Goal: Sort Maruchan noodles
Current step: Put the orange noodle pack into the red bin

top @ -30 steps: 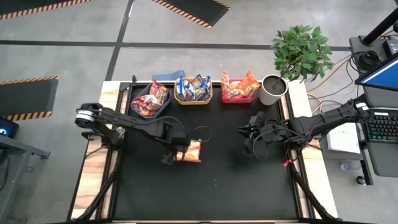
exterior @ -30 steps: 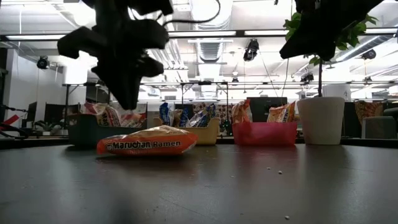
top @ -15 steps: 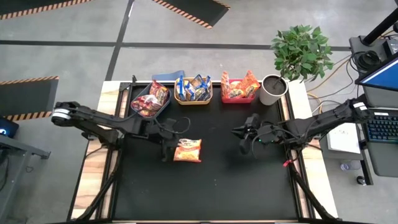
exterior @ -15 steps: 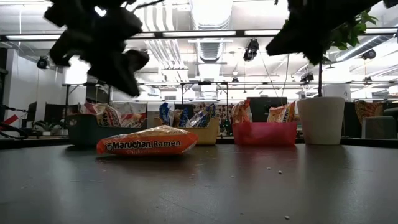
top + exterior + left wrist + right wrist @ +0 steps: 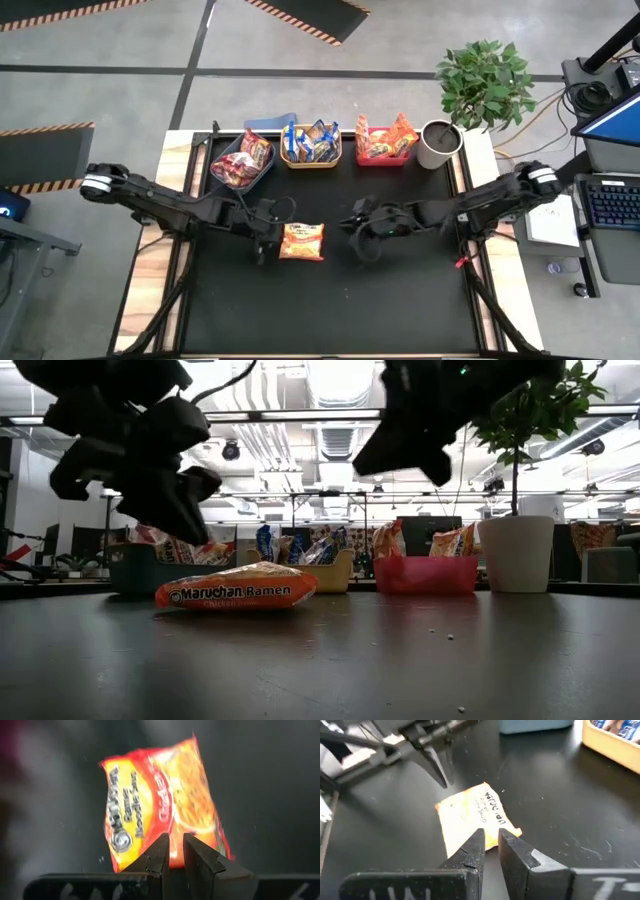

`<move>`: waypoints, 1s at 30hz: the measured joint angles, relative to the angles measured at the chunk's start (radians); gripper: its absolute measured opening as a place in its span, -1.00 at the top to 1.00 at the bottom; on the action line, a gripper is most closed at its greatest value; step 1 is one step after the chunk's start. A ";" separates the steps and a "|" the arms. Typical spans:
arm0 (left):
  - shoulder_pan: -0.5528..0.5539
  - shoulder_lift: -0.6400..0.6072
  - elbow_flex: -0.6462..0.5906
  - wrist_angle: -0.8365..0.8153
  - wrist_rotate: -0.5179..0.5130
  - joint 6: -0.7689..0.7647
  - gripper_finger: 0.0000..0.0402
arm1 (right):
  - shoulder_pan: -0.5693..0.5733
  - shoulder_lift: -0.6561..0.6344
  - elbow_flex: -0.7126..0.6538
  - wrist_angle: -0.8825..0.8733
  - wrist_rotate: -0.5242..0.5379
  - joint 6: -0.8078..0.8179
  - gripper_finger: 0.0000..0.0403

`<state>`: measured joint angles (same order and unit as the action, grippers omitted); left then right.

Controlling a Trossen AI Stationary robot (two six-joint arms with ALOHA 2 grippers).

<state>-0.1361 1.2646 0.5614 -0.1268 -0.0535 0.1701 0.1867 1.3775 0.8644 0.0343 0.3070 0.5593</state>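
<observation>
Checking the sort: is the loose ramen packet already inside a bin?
No: the ramen packet lies on the black table, apart from the bins.

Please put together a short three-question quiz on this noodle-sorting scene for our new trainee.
1. True or false: the loose noodle packet lies flat on the black mat, held by neither gripper.
2. Which bin stands nearest the white plant pot? A) blue bin B) yellow bin C) red bin
3. Fill in: the left gripper and the right gripper flank the packet, and both are ____.

Key: 1 true: it rests on the mat with the grippers above and to either side. 2 C: the red bin is next to the pot. 3 shut: each wrist view shows the fingers nearly together with nothing between them.
</observation>
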 joint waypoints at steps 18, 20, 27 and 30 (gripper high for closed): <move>-0.065 0.035 -0.029 0.157 -0.044 -0.261 0.81 | -0.033 0.472 0.088 0.464 0.008 -0.343 0.79; -0.082 0.038 -0.028 0.157 -0.044 -0.284 0.81 | -0.045 0.499 0.101 0.468 0.007 -0.341 0.79; -0.126 0.054 -0.028 0.155 -0.044 -0.336 0.81 | -0.120 0.489 0.105 0.356 0.085 -0.371 0.79; -0.130 0.054 -0.030 0.153 -0.044 -0.345 0.81 | -0.153 0.429 0.104 0.249 0.085 -0.364 0.79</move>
<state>-0.2657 1.3187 0.5319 0.0257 -0.0976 -0.1753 0.0333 1.8065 0.9684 0.2834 0.3916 0.1949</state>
